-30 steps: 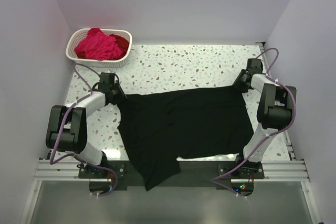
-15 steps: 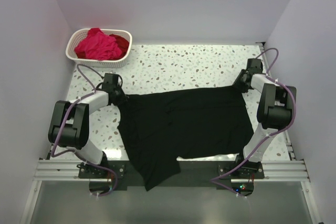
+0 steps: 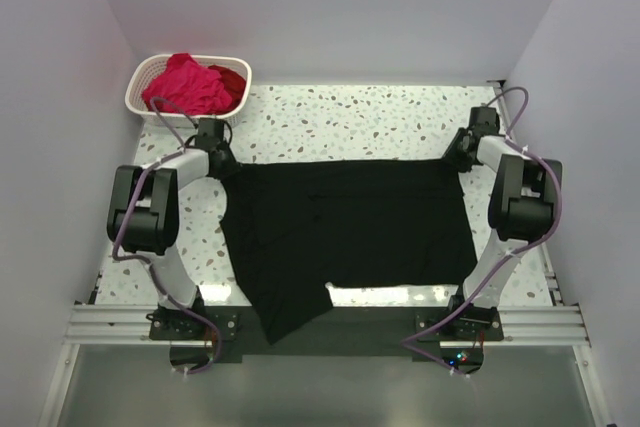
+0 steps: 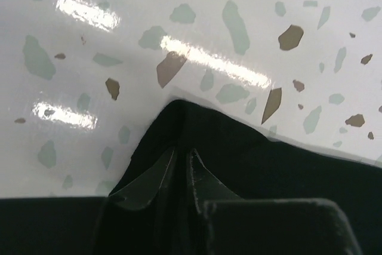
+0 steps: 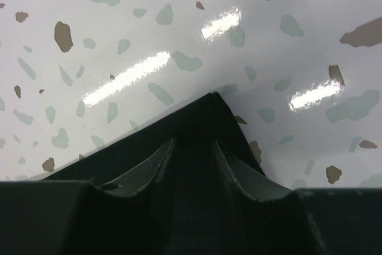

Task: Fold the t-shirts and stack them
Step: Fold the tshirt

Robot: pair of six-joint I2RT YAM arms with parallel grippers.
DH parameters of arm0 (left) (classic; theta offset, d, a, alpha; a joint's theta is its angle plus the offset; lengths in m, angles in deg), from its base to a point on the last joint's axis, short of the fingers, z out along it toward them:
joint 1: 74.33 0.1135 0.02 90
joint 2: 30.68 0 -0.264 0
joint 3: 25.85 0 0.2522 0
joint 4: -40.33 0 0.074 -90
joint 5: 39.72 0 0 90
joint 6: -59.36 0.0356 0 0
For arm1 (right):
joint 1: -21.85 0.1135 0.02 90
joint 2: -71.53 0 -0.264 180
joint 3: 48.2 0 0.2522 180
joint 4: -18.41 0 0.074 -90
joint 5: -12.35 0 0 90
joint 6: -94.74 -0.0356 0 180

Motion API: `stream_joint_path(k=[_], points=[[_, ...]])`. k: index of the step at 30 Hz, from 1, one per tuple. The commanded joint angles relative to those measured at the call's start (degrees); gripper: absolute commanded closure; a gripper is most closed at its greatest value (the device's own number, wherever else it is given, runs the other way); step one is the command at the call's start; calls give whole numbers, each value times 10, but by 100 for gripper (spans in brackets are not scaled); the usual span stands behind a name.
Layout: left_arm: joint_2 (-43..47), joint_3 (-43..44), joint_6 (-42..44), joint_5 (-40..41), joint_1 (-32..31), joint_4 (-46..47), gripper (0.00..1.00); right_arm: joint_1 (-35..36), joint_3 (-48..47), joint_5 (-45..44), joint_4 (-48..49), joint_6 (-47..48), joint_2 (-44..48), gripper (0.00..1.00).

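Note:
The large black t-shirt [image 3: 350,227] lies spread across the middle of the table, its near left part hanging over the front edge. My left gripper [image 3: 224,164] is shut on its far left corner, seen in the left wrist view [image 4: 182,159]. My right gripper [image 3: 456,159] is partly open at its far right corner, seen in the right wrist view [image 5: 194,147]. The black cloth [image 4: 203,126] runs between each pair of fingers. The magenta-pink t-shirt [image 3: 185,85] and the deep red t-shirt [image 3: 232,79] lie bunched in the basket.
The white lattice basket [image 3: 190,113] stands at the far left corner of the speckled table [image 3: 350,122]. White walls close in the left, back and right. The metal rail [image 3: 330,322] with the arm bases runs along the near edge.
My left gripper has moved away from me with the shirt's far left corner. The far edge is now straight and taut, and the hanging near part has slid up the table.

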Motion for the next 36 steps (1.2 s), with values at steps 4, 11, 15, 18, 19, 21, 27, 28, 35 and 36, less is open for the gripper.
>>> stream_joint_path(k=[4,11,15,18,19,21,27,28,35,36], points=[[-59,73,37,23,10,7,78,-5,-58,-19,-27,12,-60,66],[1,116,45,37,9,-26,56,0,-93,5,-52,28,-12,57],[73,103,42,59,9,-61,47,11,-79,7,-73,41,43,51],[139,64,33,64,-1,-75,45,31,-54,11,-84,47,91,49],[156,51,32,63,-15,-76,45,38,-46,11,-90,48,101,49],[200,11,27,52,-35,-77,45,69,-18,14,-91,52,129,49],[239,-82,9,10,-117,-49,49,186,37,30,-69,34,161,53],[235,-90,4,9,-118,-40,51,194,40,35,-58,29,156,54],[127,-62,12,-12,-118,14,59,204,35,38,-30,17,89,60],[113,-47,12,-11,-118,16,59,204,24,40,-30,22,78,60]])
